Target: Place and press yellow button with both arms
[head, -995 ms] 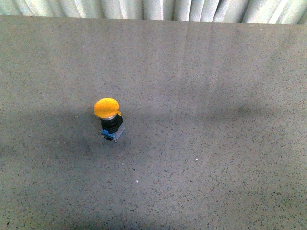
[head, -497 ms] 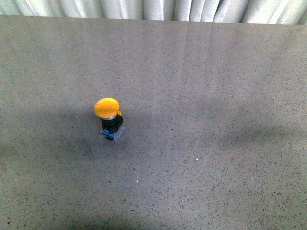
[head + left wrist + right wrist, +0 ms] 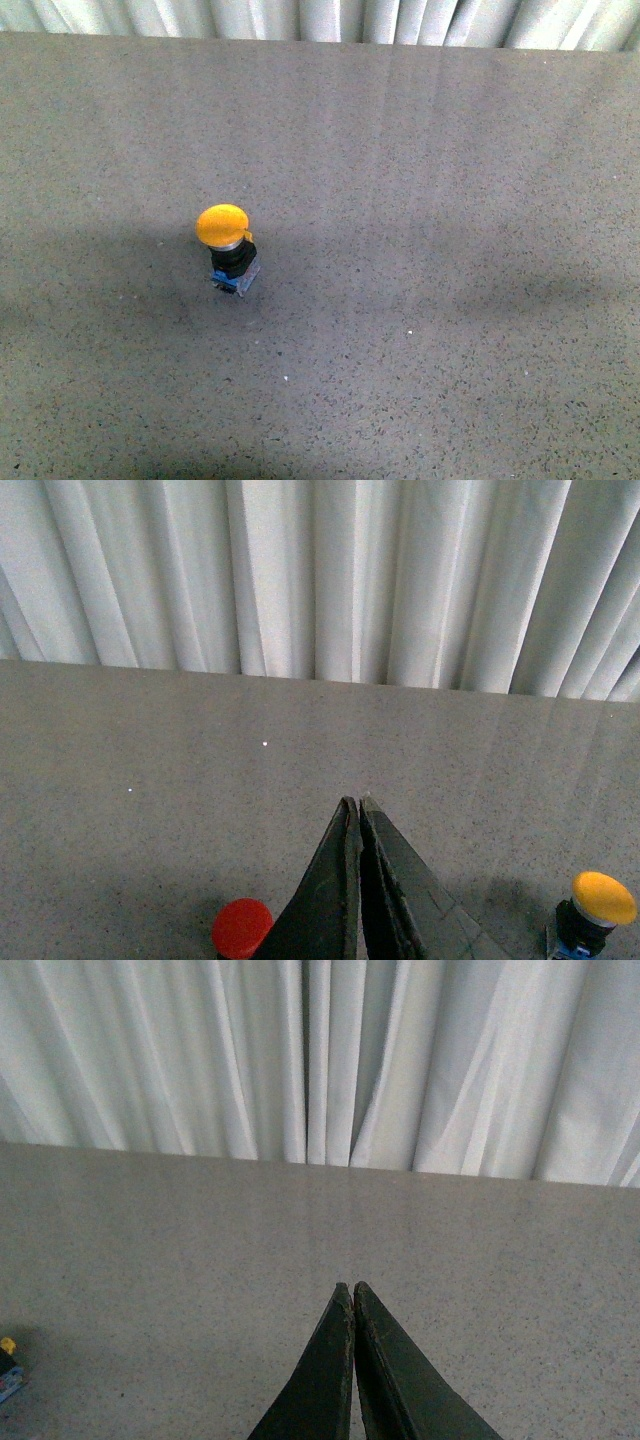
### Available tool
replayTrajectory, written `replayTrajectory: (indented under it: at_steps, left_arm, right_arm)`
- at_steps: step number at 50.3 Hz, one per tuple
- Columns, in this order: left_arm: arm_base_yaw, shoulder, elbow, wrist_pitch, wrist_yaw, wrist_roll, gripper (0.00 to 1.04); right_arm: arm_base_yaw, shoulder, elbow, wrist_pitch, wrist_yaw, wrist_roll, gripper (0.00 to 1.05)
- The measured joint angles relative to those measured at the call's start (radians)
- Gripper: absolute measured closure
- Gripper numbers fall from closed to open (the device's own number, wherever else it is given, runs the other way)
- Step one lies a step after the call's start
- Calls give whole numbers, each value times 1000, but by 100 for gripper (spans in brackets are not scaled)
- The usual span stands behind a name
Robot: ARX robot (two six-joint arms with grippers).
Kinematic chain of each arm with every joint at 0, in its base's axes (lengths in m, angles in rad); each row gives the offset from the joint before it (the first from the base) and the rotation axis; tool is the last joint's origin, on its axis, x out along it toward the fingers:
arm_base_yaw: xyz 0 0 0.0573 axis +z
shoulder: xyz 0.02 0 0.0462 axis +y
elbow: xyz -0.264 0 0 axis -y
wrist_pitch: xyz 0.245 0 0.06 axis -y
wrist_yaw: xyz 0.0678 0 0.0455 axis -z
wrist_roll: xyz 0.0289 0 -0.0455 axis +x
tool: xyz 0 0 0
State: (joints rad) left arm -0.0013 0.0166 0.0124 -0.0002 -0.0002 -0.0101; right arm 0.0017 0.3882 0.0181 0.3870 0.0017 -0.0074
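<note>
The yellow button (image 3: 224,228) stands upright on the grey table, left of centre in the front view, orange-yellow cap over a black collar and a blue-and-clear base. It also shows at the edge of the left wrist view (image 3: 603,900) and, only as a sliver, at the edge of the right wrist view (image 3: 8,1368). My left gripper (image 3: 358,802) is shut and empty, above the table, apart from the button. My right gripper (image 3: 351,1287) is shut and empty over bare table. Neither arm shows in the front view.
A red button cap (image 3: 241,927) sits on the table beside my left gripper, seen only in the left wrist view. A white pleated curtain (image 3: 320,18) hangs behind the table's far edge. The grey speckled table (image 3: 450,300) spreads across the front view.
The button has not moved. The soft shadows on the table have shifted a little.
</note>
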Motion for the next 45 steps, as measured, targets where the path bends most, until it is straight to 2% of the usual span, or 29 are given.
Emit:
replayTrajectory:
  at_steps: [34, 36, 39, 45]
  left_arm:
    - [0, 0, 0, 0, 0, 0, 103]
    - [0, 0, 0, 0, 0, 0, 103]
    - [0, 0, 0, 0, 0, 0, 103]
    - [0, 0, 0, 0, 0, 0, 103]
  right_arm:
    - [0, -210, 0, -208, 0, 0, 103]
    - [0, -236, 0, -237, 0, 0, 103]
    - [0, -329, 0, -361, 1, 0, 103]
    - [0, -379, 0, -384, 0, 1, 103]
